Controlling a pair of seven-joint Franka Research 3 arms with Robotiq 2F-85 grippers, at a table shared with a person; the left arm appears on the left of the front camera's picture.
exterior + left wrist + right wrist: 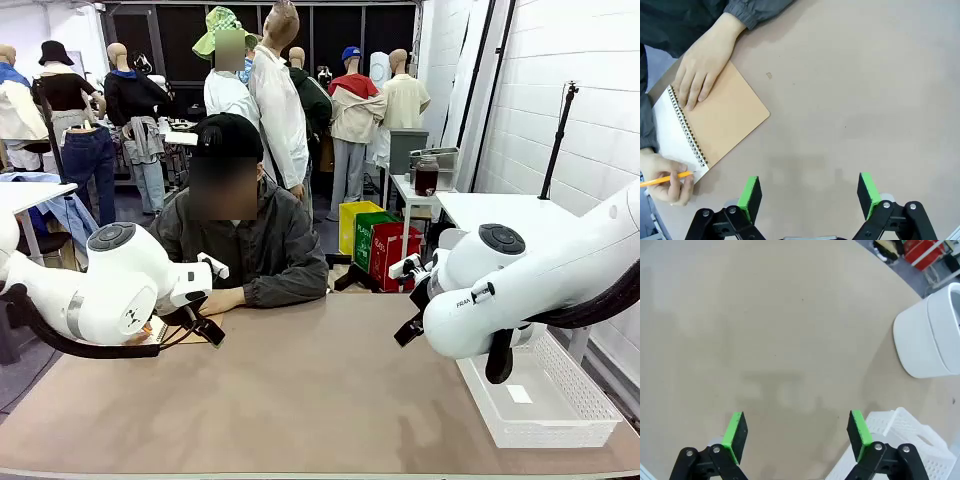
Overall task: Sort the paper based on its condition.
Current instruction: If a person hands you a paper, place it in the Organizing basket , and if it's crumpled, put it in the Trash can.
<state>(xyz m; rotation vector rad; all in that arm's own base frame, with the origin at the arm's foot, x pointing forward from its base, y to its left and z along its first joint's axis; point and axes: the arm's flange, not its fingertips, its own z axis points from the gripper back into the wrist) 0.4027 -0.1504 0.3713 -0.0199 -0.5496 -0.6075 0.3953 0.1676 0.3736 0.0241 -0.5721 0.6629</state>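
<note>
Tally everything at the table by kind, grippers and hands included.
Grippers: 2 (left gripper, right gripper, both open)
Person's hands: 2 (upper hand, lower hand)
Spiral notebook: 1
Pencil: 1
White basket: 1
White bin: 1
Total: 8

Brown notebook cover (725, 120), yellow pencil (665, 179), white basket (540, 428), green pincer pads (750, 196)

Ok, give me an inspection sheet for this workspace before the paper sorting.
Surface: brown table, one small mark near the notebook.
Job's things: nothing seen loose; a white page sits bound in the spiral notebook, person's hand on its cover.
Clutter: pencil in the other hand; white basket; white bin.
Grippers: left gripper open, right gripper open, fingers holding nothing.
Cables: black cable under the left arm.
Surroundings: person seated opposite; coloured crates behind.
</note>
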